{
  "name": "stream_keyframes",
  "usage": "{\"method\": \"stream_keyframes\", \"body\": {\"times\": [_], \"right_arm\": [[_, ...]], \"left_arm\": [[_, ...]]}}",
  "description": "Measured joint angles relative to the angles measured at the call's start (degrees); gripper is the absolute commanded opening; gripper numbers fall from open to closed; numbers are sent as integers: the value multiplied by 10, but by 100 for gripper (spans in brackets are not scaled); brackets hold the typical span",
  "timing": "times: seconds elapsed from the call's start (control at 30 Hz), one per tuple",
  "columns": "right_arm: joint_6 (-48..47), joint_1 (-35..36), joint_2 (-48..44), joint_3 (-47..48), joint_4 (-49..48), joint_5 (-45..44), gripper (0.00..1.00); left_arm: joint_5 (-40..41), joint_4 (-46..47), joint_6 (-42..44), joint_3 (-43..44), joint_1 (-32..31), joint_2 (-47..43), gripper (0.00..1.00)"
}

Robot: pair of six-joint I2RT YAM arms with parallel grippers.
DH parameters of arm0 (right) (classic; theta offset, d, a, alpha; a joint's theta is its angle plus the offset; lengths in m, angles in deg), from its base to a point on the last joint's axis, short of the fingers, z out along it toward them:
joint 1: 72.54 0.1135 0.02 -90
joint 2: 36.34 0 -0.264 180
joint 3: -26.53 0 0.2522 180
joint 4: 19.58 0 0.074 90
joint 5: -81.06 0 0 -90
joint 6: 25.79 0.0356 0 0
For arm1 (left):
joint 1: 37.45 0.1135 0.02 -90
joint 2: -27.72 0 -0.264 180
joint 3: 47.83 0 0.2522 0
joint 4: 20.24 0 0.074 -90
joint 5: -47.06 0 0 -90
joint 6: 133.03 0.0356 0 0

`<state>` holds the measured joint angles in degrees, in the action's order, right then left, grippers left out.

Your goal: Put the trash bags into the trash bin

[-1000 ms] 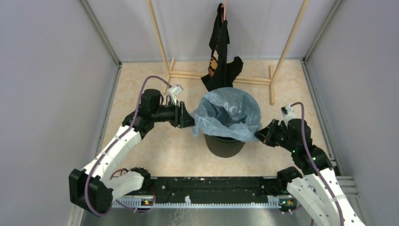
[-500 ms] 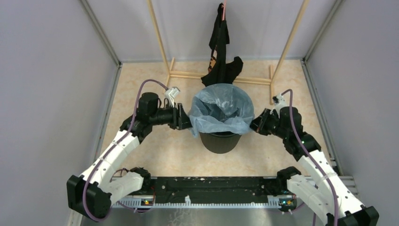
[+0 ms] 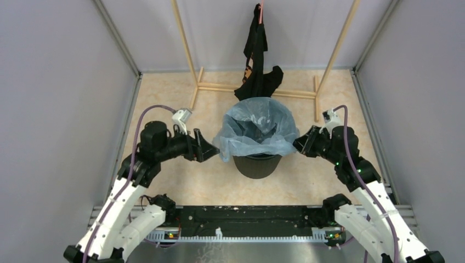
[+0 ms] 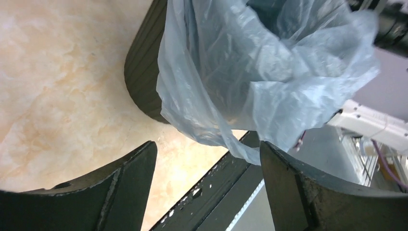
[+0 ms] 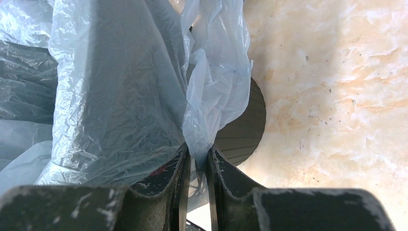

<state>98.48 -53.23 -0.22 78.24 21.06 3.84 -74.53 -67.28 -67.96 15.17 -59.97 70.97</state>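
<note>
My left pincer [image 4: 207, 145] gapes wide, empty, just beside the trash bag [image 3: 255, 130] draped inside and over the trash bin [image 3: 257, 166] on the tabletop [image 3: 181, 181]. My right pincer [image 5: 197, 158] stands barely parted around a bag fold; I cannot tell if it grips.

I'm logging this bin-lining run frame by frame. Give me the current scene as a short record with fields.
bag: draped over the bin's rim, mouth open, edges hanging outside
bin: upright on table
left gripper: open, beside bag, nothing between jaws
right gripper: nearly closed, bag fold between jaws
behind bin: black garment, hanging
</note>
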Motion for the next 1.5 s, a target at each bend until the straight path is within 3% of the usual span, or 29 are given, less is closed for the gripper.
{"method": "stream_keyframes", "body": {"times": [0.23,0.43,0.6,0.67,0.87,1.0,1.5], "right_arm": [[1,0,0,0,3,9,20],[3,0,0,0,4,16,20],[3,0,-1,0,5,19,20],[3,0,-1,0,6,19,19],[4,0,-1,0,6,20,19],[4,0,-1,-1,6,21,20],[4,0,-2,-1,7,23,18]], "left_arm": [[-28,90,-123,-64,0,-90,85],[-83,197,-245,-181,0,-92,83],[-101,258,-288,-194,0,-78,78],[-110,279,-295,-194,0,-68,69],[-142,305,-294,-195,0,-35,14],[-145,267,-261,-194,0,-29,0],[-156,221,-216,-252,0,-4,0]]}}
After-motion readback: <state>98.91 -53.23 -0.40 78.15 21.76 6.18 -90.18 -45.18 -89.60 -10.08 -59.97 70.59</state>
